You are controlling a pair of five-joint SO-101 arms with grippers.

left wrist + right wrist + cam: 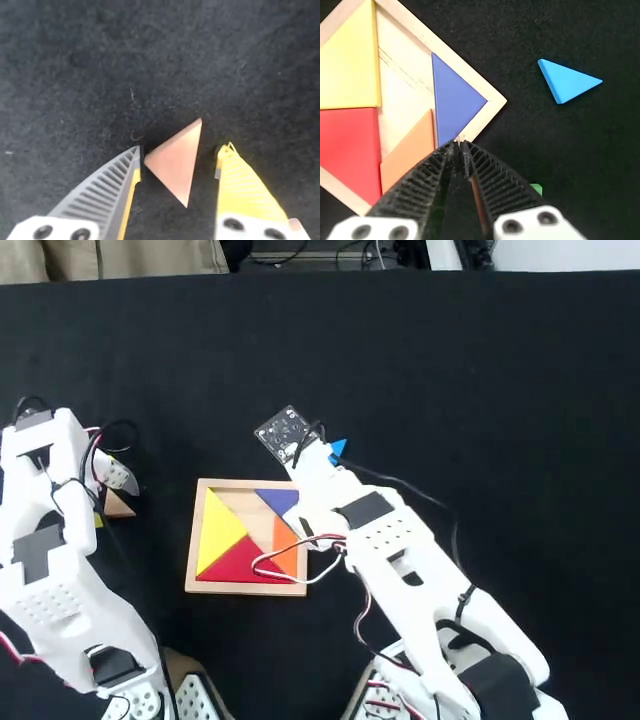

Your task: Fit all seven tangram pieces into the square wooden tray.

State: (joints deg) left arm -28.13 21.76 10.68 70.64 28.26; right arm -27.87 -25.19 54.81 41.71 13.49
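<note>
The square wooden tray lies mid-table and holds a yellow triangle, a red triangle, a dark blue triangle and an orange piece; bare wood shows in its middle. My right gripper is shut with nothing in it, its tips over the tray rim beside the dark blue triangle. A light blue triangle lies on the cloth outside the tray. My left gripper stands open around a small tan triangle on the cloth, left of the tray; the grey finger meets its corner.
A green piece peeks out beside the right gripper's finger. The tan triangle and the light blue triangle lie on black cloth on opposite sides of the tray. The right arm crosses the table's near right.
</note>
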